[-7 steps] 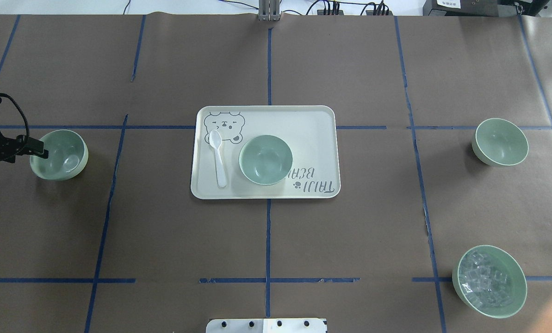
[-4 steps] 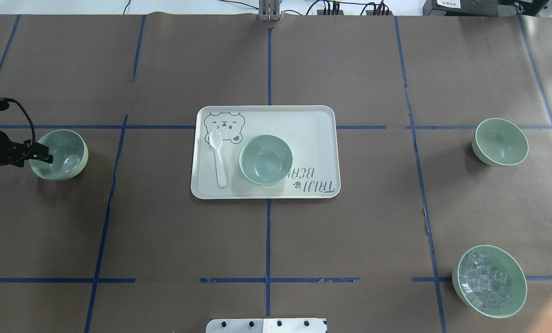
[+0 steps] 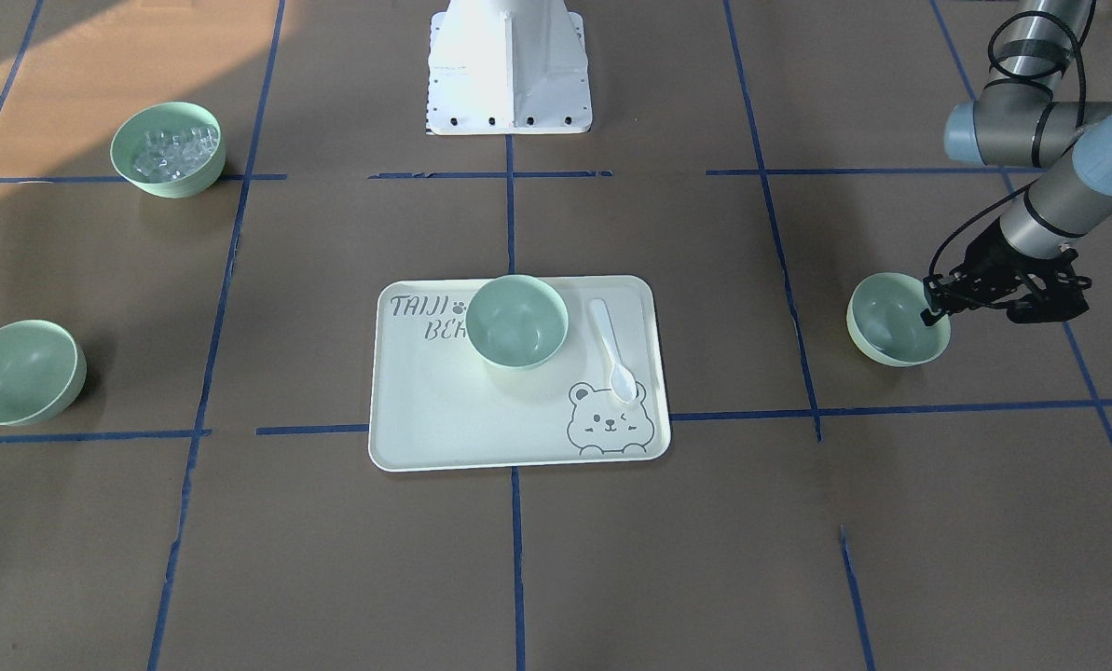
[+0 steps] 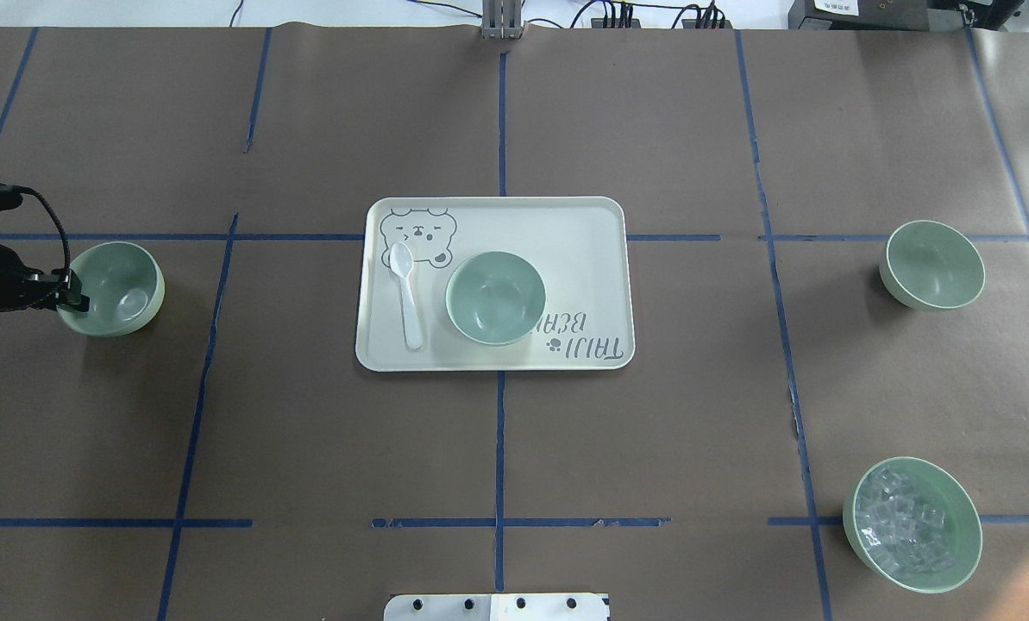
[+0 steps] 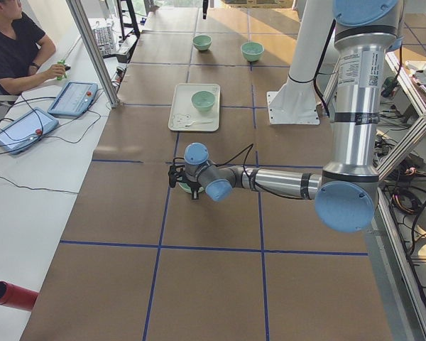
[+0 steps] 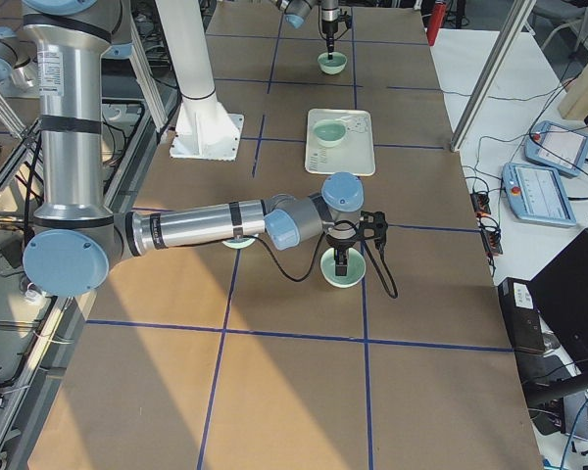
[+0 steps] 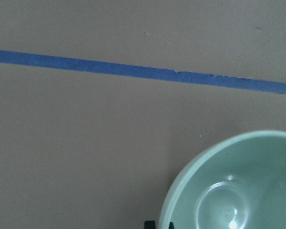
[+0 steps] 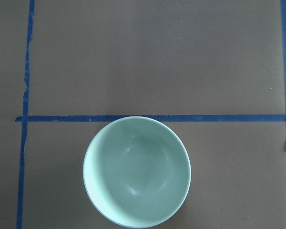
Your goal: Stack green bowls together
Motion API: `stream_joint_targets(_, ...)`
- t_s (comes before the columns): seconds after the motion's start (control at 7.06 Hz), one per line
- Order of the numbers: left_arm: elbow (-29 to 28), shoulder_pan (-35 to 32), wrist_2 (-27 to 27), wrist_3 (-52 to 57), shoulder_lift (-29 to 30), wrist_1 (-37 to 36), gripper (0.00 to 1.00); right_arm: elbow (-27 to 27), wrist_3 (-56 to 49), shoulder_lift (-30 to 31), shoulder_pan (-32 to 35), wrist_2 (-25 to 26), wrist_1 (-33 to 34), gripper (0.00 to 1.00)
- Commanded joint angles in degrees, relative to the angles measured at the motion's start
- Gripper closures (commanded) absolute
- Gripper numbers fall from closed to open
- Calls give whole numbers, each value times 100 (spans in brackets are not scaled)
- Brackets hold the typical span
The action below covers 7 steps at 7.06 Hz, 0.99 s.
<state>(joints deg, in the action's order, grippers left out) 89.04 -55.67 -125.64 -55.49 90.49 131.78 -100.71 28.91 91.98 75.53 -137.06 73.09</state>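
Observation:
Three plain green bowls show. One (image 4: 122, 285) sits at the table's left, one (image 4: 495, 297) on the cream tray (image 4: 566, 233), one (image 4: 934, 263) at the right. My left gripper (image 4: 70, 300) is at the left bowl's outer rim (image 3: 896, 321), with its fingers on either side of the rim and shut on it. The left wrist view shows that rim (image 7: 238, 191) between the dark fingertips. My right gripper (image 6: 341, 260) hangs well above the right bowl (image 8: 138, 171). I cannot tell if it is open or shut.
A green bowl with clear ice-like cubes (image 4: 911, 523) stands at the near right. A white spoon (image 4: 408, 302) lies on the tray beside the middle bowl. The robot's white base (image 3: 509, 65) is at the near middle edge.
My left gripper has come down and moved slightly inward onto the left bowl's rim. The bowls have not moved.

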Motion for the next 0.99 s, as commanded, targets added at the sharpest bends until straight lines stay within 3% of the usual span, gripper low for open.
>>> stream_joint_targets(0.0,488,-31,-475,-5,12,-517,100,7,114,4,-292,336,-76,0)
stream_joint_targets(0.14,926,-92,-723,-5,21,-1139,100,190,132,4,-363,451,-311,0)
stream_joint_targets(0.28,1218,-197,-734,-5,186,-1650,100,618,271,4,-424,487,-983,0)
stream_joint_targets(0.57,1457,-382,-734,-14,686,-2513,100,1323,640,-92,-626,584,-1945,0)
stream_joint_targets(0.85,1484,-497,-734,-14,978,-2894,100,1649,800,-233,-828,645,-2027,0)
